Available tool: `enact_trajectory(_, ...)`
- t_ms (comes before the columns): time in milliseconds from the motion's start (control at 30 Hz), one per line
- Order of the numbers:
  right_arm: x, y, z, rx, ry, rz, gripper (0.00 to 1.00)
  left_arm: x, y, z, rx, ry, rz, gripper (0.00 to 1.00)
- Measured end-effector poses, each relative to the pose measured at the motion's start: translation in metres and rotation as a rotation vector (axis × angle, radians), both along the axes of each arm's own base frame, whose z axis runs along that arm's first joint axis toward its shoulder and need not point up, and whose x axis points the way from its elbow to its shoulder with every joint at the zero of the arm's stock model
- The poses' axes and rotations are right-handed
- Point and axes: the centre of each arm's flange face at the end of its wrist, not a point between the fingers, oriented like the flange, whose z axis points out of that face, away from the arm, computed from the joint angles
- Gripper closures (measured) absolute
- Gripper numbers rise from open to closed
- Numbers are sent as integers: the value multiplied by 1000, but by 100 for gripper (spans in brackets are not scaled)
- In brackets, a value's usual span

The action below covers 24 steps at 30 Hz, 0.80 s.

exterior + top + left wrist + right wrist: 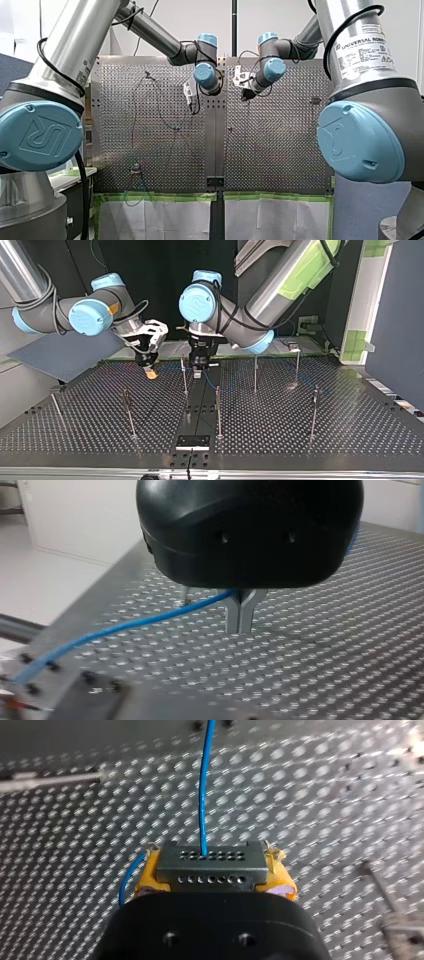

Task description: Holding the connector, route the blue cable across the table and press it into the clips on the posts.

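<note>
My right gripper point(214, 876) is shut on a grey metal connector point(210, 856), held between its yellow pads point(149, 876). The blue cable point(203, 785) leaves the connector's face and runs straight ahead over the perforated table. In the left wrist view my left gripper point(239, 628) has its metal fingers shut on the blue cable point(125, 626), just above the table; the cable trails away to one side. In the top view my right gripper point(149, 371) is at the far middle-left and my left gripper point(198, 371) hangs beside a post point(183, 372).
Several thin upright posts stand across the perforated table point(300, 430), among them post point(255, 371), post point(217, 412) and post point(128, 412). A black bracket point(192, 441) sits at the top view's near edge. Both arms hang over the far middle of the table.
</note>
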Motion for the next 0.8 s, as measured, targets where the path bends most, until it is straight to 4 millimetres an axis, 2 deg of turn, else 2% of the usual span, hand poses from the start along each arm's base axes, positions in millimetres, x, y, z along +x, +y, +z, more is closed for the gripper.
enact_trajectory(300,-13,5,-32,30,13,-15,100,-2,-3,-67,33,55,-26,100)
enact_trajectory(400,-17,6,-38,40,19,-19,100,-4,-1,-84,35,66,-31,100)
enact_trajectory(800,-27,11,-74,68,-7,-35,100,-15,11,-125,34,78,-60,100)
